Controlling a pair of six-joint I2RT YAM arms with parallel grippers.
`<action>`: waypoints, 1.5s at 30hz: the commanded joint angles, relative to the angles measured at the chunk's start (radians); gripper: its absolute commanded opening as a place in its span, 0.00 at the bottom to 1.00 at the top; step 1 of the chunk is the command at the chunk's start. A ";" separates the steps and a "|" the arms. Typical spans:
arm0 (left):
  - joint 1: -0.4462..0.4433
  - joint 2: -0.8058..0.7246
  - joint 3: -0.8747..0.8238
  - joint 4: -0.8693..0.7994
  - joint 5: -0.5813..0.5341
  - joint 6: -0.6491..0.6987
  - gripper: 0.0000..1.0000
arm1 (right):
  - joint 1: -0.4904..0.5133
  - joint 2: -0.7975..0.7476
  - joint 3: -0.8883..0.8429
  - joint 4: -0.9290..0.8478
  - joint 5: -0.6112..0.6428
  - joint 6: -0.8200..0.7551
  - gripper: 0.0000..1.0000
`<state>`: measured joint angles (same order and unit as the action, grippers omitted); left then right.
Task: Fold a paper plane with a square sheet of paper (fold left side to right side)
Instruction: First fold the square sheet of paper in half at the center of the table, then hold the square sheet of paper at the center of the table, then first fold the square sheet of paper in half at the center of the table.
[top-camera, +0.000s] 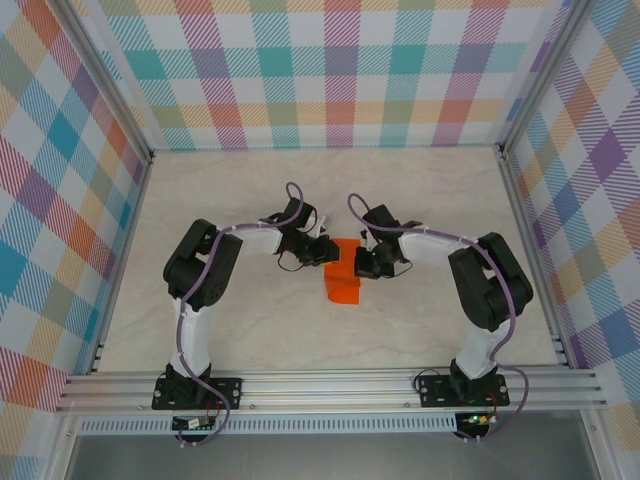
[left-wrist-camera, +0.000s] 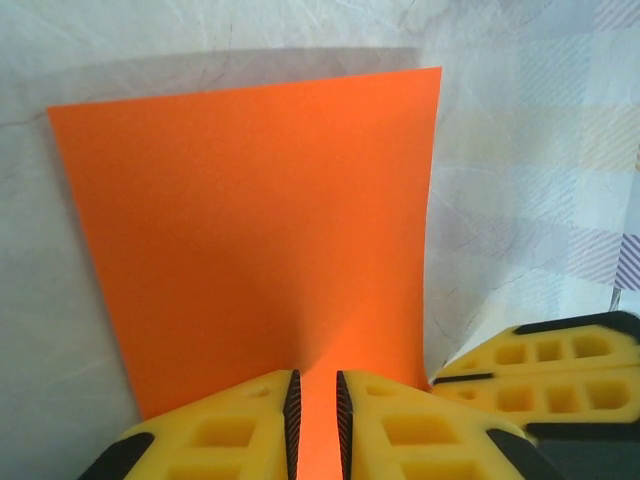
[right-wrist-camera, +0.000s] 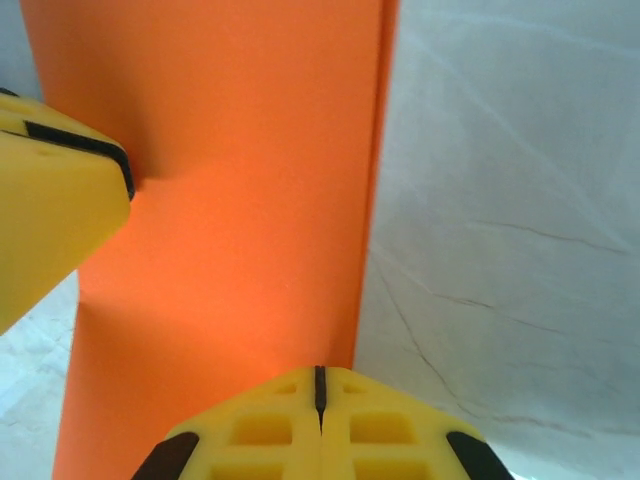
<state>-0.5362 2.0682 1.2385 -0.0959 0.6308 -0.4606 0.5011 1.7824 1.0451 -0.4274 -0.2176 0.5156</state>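
Left wrist: left end effector (left-wrist-camera: 317, 390) part open over the orange sheet (left-wrist-camera: 250, 220); right end effector (right-wrist-camera: 320, 378) fully closed.

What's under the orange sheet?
Pale marbled table shows all around the square sheet of paper, with a shadow along its far edge. The spot directly beneath is covered by the sheet itself. The left claw is part open at its near edge.

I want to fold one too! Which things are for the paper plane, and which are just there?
For the job:
orange paper
left gripper, part open over it
right gripper, shut

Just there:
table
checked walls
metal rail
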 joint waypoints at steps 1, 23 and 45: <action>-0.016 0.021 -0.049 -0.015 -0.049 -0.010 0.19 | -0.068 -0.070 0.011 0.021 -0.082 0.014 0.03; -0.027 -0.014 -0.059 -0.019 -0.049 0.003 0.19 | -0.065 0.291 0.313 0.028 -0.168 0.022 0.00; -0.077 -0.120 -0.137 -0.013 -0.003 0.110 0.25 | -0.052 0.333 0.285 -0.050 -0.068 0.007 0.00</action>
<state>-0.6044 1.9362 1.1152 -0.0837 0.6266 -0.3866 0.4400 2.0655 1.3426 -0.3843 -0.3557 0.5377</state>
